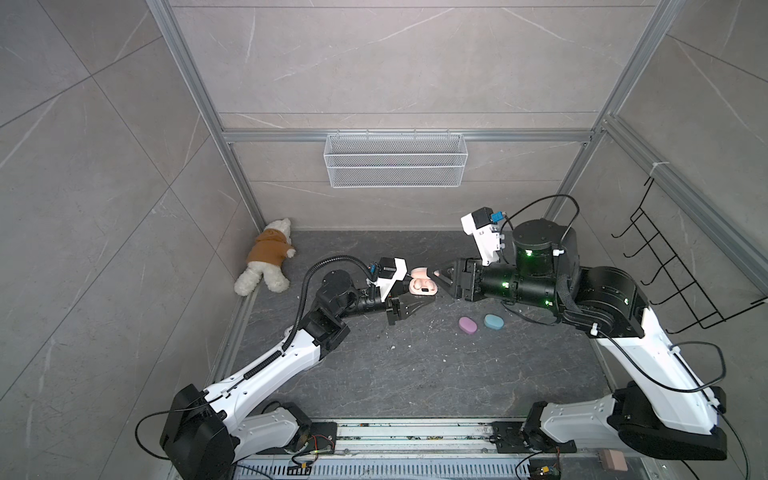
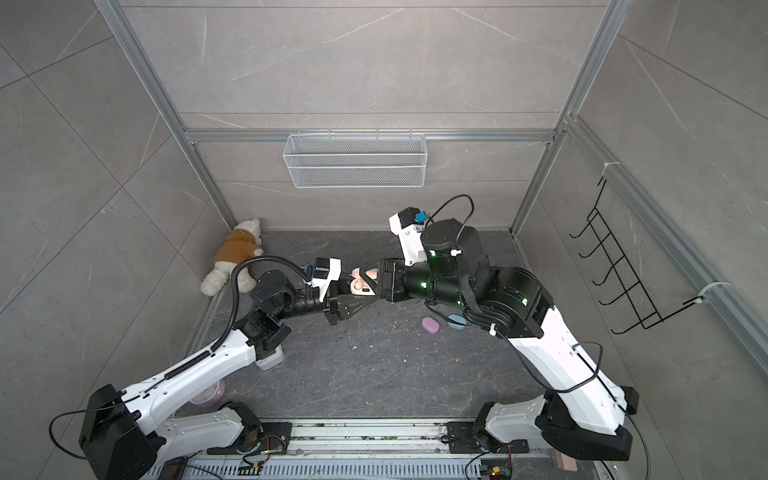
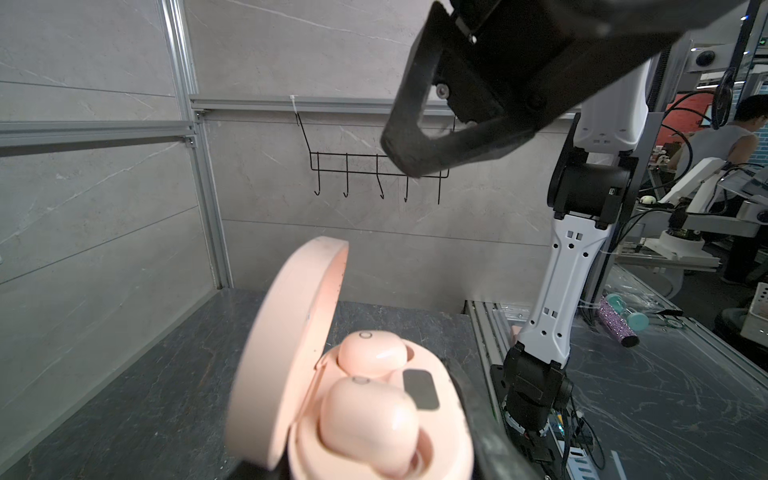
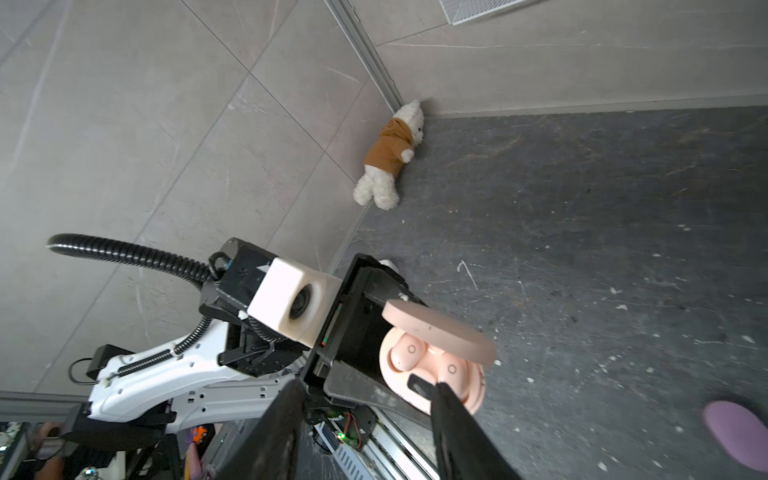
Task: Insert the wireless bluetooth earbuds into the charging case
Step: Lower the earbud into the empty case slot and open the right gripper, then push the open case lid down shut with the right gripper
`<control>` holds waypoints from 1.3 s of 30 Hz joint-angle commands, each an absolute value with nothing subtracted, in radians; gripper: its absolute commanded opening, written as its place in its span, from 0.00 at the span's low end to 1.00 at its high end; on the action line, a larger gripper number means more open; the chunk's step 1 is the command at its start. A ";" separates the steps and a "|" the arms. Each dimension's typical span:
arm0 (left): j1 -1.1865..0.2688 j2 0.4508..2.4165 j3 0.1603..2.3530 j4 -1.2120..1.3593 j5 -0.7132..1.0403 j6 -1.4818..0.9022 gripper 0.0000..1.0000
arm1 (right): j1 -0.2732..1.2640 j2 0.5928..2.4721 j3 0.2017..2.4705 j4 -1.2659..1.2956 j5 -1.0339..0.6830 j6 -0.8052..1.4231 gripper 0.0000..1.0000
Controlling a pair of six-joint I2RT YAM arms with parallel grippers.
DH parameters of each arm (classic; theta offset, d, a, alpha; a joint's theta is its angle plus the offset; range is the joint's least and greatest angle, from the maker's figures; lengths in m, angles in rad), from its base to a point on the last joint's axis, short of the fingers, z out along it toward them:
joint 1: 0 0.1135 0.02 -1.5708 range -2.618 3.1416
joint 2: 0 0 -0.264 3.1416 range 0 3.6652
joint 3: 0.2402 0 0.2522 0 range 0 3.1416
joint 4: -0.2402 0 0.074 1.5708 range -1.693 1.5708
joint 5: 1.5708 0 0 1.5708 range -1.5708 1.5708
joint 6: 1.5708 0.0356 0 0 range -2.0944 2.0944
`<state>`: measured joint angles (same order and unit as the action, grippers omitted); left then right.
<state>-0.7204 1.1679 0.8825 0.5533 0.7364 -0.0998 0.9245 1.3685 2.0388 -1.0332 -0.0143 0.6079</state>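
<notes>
- Earbuds (image 3: 370, 353): two peach buds, both sitting in the wells of the charging case (image 3: 303, 444). The right wrist view shows the same pair side by side under the raised lid (image 4: 436, 328).
- Charging case: off the table, held up near the middle of the work area in both top views, with its lid hinged open and standing roughly upright.
- Left gripper (image 1: 417, 296): fingers clamped on the case base; this arm carries the case.
- Right gripper (image 1: 439, 281): fingers spread with nothing between them, tips just beside the open mouth of the case. One fingertip (image 4: 442, 395) crosses in front of the case base in the right wrist view; contact cannot be told.
- Step in hand, as I read it: the tail of seating the second peach bud. Insertion for this case looks done. Whether the nearer bud is fully down in its well cannot be told.
- Next move calls for drawing the right gripper clear without catching the lid. If a bud sits proud, it needs a light press. The target is small and the plastic slick, so there is little margin.
- Materials: case and buds are smooth satin peach plastic in rounded pebble forms. Each bud carries a small ring mark, and a dark rectangular patch sits on the case face by the wells.
- Lilac pebble (image 1: 467, 325) and light blue pebble (image 1: 493, 321): closed oval shapes, just beside each other on the table (image 1: 415, 374) and well apart from the held case.
- Table: dark, stone-veined, flecked with white specks.
</notes>
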 commanded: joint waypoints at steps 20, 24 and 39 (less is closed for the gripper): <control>-0.745 1.126 0.904 0.572 0.742 -0.066 0.00 | 0.834 1.691 2.486 -1.472 -0.021 0.513 0.49; -0.745 1.127 0.904 0.571 0.739 -0.065 0.00 | 0.872 1.667 2.441 -1.471 -0.032 0.511 0.48; -0.745 1.124 0.905 0.558 0.725 -0.055 0.00 | 0.938 1.715 2.507 -1.622 -0.001 0.504 0.47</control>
<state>-0.7418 1.1568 0.8825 0.5446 0.7341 -0.0883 0.9218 1.6909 2.4969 -1.5517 -0.0040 0.5224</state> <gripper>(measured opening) 0.422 0.473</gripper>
